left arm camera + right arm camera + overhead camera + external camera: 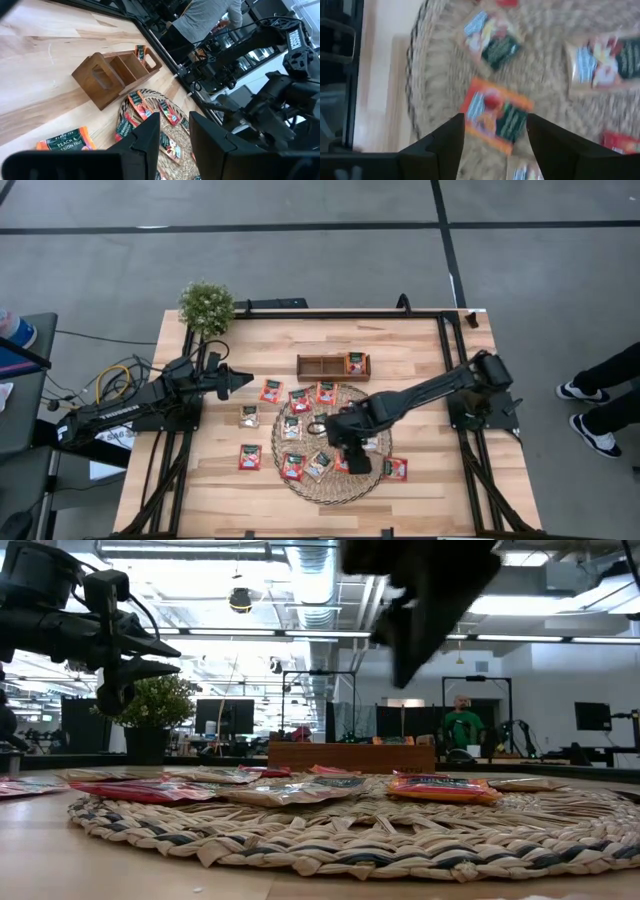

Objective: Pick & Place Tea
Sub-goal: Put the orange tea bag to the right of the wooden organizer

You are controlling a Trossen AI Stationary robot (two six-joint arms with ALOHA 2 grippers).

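- High view: the right end effector [357, 457] hangs over the woven mat [300, 485] at about 4 o'clock of its centre, above the sachets lying there.
- Right wrist view: its fingers [442, 145] stand wide apart, holding nothing; an orange-and-green tea sachet [497, 115] lies on the weave between them.
- The left end effector [240, 380] waits above the tabletop [420, 480] at 10 o'clock of the mat; the left wrist view shows its fingers [150, 137] parted only narrowly, empty.
- Tea count, high view: roughly nine sachets seen on the mat, some partly hidden under the right arm; three on bare tabletop at 9 o'clock of the mat, one of them pale [248, 416]; one in the end compartment of the wooden tray [318, 366].
- One potted plant [207, 306] stands at the tabletop's far left corner.
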